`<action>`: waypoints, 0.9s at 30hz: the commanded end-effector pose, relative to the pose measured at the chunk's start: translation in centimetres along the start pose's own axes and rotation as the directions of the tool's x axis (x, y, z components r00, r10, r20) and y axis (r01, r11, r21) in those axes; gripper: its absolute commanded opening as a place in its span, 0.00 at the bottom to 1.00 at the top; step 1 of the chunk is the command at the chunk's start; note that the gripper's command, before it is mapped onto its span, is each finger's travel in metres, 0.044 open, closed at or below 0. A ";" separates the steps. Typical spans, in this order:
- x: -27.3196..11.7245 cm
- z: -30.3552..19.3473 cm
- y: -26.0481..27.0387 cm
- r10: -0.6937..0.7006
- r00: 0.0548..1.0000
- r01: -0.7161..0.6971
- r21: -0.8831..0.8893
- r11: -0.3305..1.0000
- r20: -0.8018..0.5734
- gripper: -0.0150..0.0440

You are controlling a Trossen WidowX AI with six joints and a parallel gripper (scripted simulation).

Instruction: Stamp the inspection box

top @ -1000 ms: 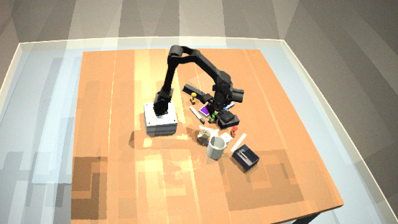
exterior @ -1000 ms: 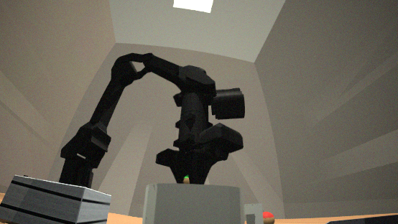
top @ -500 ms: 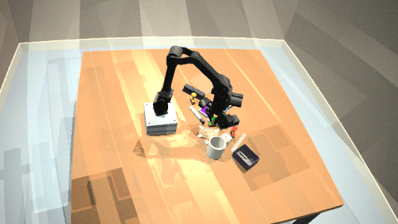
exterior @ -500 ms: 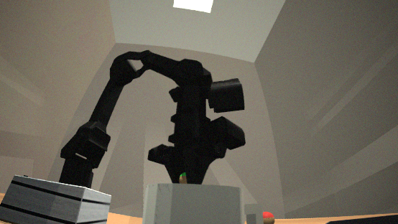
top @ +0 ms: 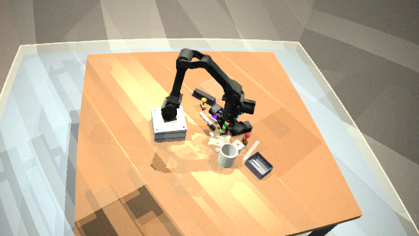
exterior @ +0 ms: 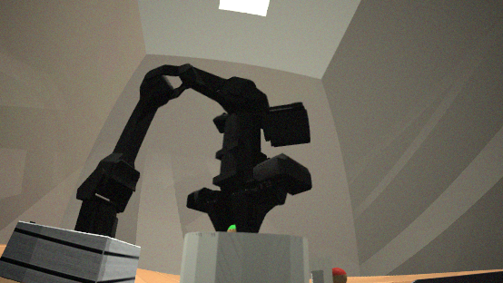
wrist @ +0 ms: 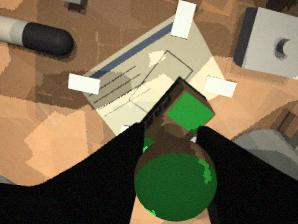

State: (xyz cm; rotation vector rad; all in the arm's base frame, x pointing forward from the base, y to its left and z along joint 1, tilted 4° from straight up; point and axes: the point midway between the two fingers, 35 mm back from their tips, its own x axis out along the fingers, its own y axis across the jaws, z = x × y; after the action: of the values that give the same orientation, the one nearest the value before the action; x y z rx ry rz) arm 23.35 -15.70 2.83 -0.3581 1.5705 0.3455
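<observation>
My gripper (top: 224, 128) (wrist: 170, 133) is shut on a stamp with a green knob (top: 224, 129) (exterior: 231, 228) (wrist: 176, 187) and a dark block with a green patch. The card (top: 219, 140) (wrist: 195, 50) lies under it, with white pieces at its corners. The inspection box outline (wrist: 180, 60) shows on the card in the wrist view; the stamp block covers its near corner. The stamp's underside is hidden, and its height over the card is hard to tell. A purple pad (top: 214, 116) with a pale rim lies behind, partly hidden by the arm.
A grey mug (top: 228, 156) (exterior: 245, 258) stands near the card. A red-topped stamp (top: 246, 138) (exterior: 339, 274) and a pale square block (top: 237, 144) (wrist: 270, 42) are beside it. A dark tray (top: 252, 171), a yellow stamp (top: 203, 102) and a black-ended marker (wrist: 47, 39) lie around.
</observation>
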 end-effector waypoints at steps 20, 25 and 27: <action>1.8 -0.1 0.0 0.007 1.000 -0.007 -0.006 1.000 -0.004 0.25; 2.1 -0.1 0.0 0.007 1.000 -0.007 -0.007 1.000 -0.004 0.25; 2.2 -0.1 0.0 0.007 1.000 -0.007 -0.007 1.000 -0.003 0.25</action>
State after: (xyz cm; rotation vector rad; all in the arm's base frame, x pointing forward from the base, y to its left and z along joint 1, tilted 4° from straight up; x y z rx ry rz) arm 23.33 -15.80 1.04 -0.3596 1.5699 0.3467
